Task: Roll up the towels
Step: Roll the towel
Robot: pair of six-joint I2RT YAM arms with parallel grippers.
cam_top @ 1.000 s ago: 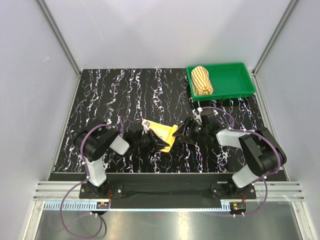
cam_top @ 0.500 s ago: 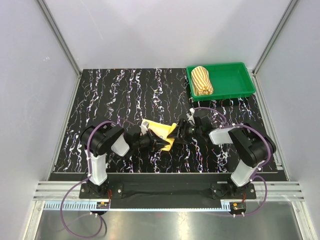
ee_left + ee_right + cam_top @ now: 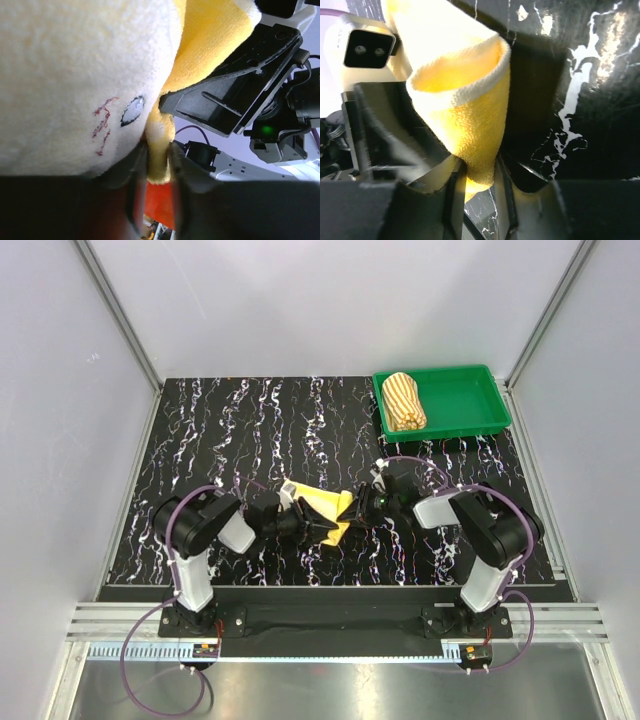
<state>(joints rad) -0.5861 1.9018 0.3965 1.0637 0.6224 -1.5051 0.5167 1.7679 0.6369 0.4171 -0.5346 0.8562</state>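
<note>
The yellow towel (image 3: 328, 507) is bunched up just above the table's front middle, held between both grippers. My left gripper (image 3: 320, 527) comes from the left. In the left wrist view a folded edge of the yellow towel (image 3: 80, 75) is pinched in the left gripper (image 3: 159, 152), touching both fingers. My right gripper (image 3: 353, 508) comes from the right. In the right wrist view a hanging fold of the yellow towel (image 3: 470, 115) sits in the right gripper (image 3: 479, 175), pressed by both fingers. The striped towel (image 3: 404, 401) lies rolled in the green tray (image 3: 462, 400).
The green tray stands at the back right corner of the black marbled table (image 3: 220, 430). The two wrists sit almost nose to nose over the front middle, with the right gripper's body (image 3: 235, 90) close in front of the left camera. Grey walls close in the sides.
The right gripper has slid left to the towel's right side and narrowed its jaws onto a fold. The towel is bunched much as before between the grippers. The left arm has barely shifted.
</note>
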